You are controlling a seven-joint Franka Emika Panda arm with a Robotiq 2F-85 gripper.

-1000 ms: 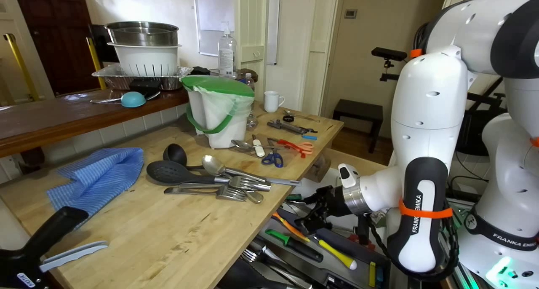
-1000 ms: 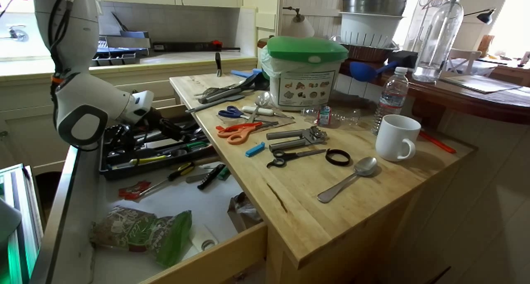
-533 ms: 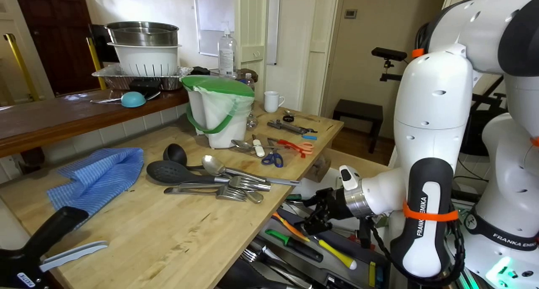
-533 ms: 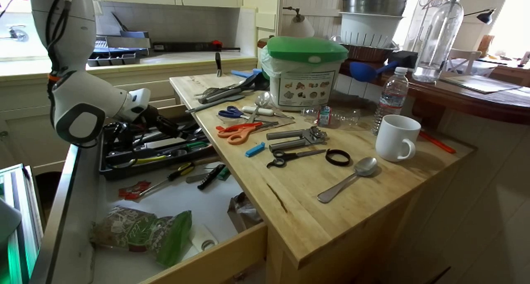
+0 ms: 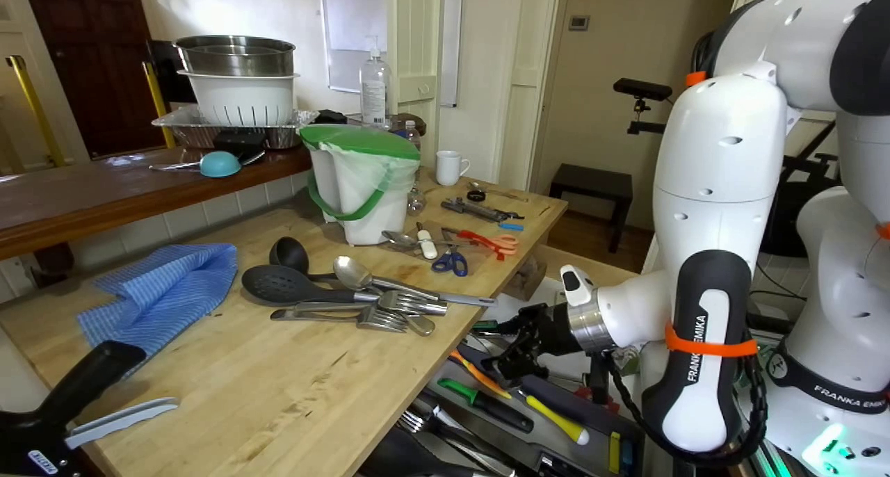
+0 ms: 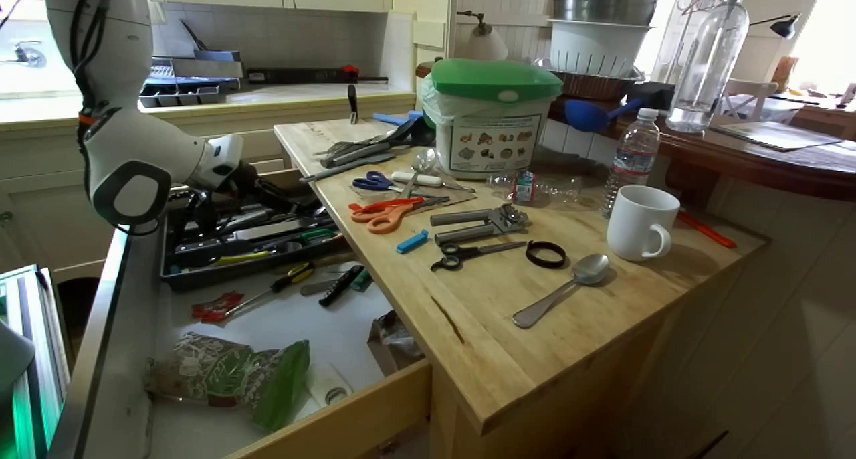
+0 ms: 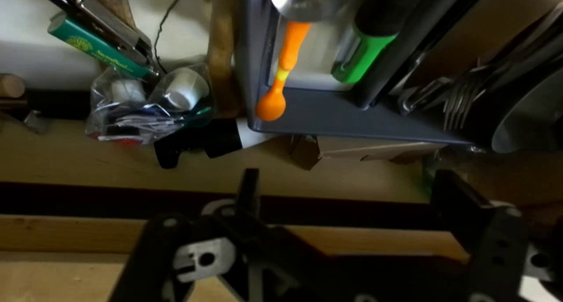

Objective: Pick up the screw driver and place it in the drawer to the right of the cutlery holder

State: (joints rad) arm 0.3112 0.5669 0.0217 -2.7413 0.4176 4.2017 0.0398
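Gripper [image 7: 348,185] hangs over the drawer [image 6: 374,399], fingers spread apart.
From here: screw driver [image 6: 279,285] lies on the drawer floor, left of centre in an exterior view, just beside the cutlery holder [image 6: 227,272]; handle upper right, shaft running lower left toward a red item [image 6: 212,308]. Wrist view: orange handle [image 7: 289,55] upper middle, at the cutlery holder's corner.

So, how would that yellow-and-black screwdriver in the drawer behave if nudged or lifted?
The screwdriver may roll, since its handle looks rounded. Its thin metal shaft should be stiff when lifted. The thicker handle probably makes that end heavier.
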